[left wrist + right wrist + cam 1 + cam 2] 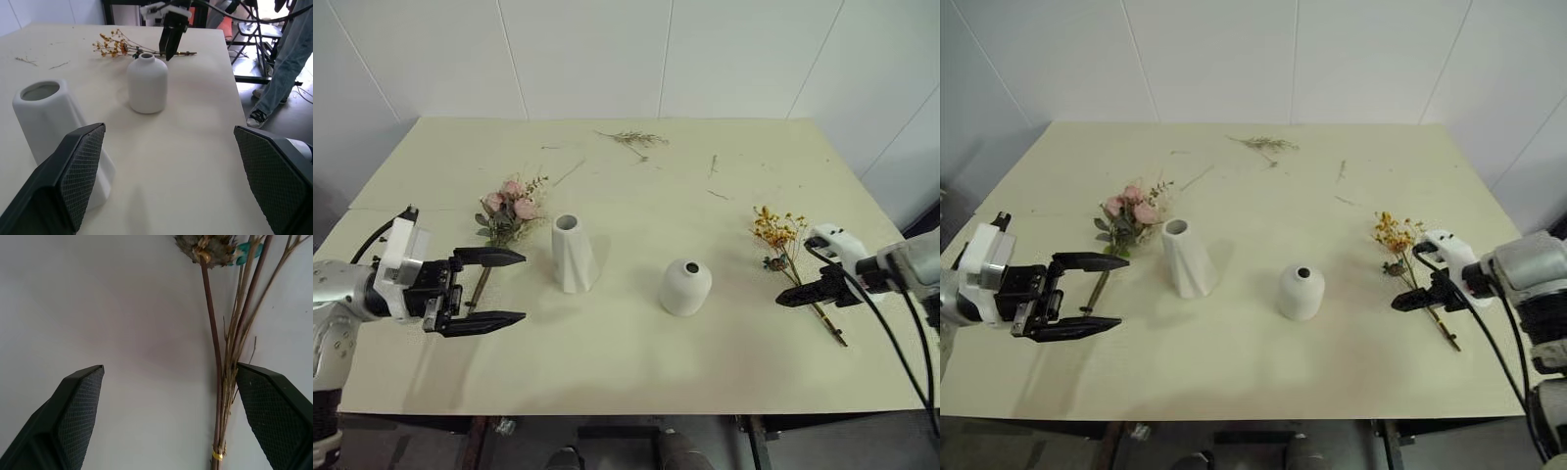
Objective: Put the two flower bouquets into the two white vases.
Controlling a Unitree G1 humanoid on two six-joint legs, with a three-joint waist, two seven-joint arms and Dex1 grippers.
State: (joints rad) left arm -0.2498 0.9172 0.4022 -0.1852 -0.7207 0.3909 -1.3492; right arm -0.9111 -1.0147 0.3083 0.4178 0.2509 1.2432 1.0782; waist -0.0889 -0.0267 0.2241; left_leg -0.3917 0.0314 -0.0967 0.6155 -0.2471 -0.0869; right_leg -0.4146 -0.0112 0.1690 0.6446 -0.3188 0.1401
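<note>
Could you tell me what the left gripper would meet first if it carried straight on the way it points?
Probably the taller vase; the left gripper, jaws open, points level toward it.

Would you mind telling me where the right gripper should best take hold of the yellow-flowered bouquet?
Probably on the bare stems, between the teal tie and the yellow band, coming from above. The yellow bouquet lies flat on the table, its stems bunched and narrow there, the blooms fragile. The open right gripper has the stems by one finger, so it needs centring first.

White-silver arms, black cables, black claws (494, 288) with cross-hatched pads.
</note>
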